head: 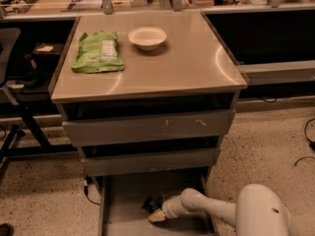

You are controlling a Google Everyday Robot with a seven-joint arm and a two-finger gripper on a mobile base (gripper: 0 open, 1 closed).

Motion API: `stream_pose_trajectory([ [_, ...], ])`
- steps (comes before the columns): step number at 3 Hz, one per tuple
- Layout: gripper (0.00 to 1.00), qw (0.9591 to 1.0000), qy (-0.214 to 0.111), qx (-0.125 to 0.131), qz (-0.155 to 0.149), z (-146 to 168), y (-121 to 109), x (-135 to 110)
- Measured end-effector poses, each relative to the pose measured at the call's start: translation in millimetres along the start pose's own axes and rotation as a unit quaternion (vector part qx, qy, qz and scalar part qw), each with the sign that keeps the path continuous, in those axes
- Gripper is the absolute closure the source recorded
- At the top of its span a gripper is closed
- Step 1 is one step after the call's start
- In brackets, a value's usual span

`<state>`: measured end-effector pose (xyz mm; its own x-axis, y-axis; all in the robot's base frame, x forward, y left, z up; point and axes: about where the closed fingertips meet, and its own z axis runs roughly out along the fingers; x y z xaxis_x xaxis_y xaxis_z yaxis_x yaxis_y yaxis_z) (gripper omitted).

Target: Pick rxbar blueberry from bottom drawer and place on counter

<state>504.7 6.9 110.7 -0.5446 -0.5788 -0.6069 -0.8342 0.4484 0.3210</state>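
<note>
The bottom drawer [123,200] is pulled out at the foot of the cabinet, and its grey floor shows. My white arm reaches into it from the lower right. The gripper [156,214] is low over the drawer floor near the middle. A small dark object lies right against the gripper's upper left side; it looks like the rxbar blueberry [150,203], though the gripper partly covers it. I cannot tell whether it is held or only touched. The counter [187,63] is the glossy beige cabinet top above.
On the counter lie a large green snack bag [96,52] at the left and a white bowl [147,37] near the back. Two shut grey drawers [147,127] sit above the open one. A cluttered workbench runs behind. Cables lie on the speckled floor at the right.
</note>
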Motion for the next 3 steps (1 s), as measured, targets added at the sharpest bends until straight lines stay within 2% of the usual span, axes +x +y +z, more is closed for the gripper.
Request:
stream_pose_trajectory([
  [2, 0.88, 1.0000, 0.000, 0.000, 0.000, 0.0, 0.1, 0.0],
  [3, 1.00, 1.0000, 0.000, 0.000, 0.000, -0.4, 0.3, -0.3],
])
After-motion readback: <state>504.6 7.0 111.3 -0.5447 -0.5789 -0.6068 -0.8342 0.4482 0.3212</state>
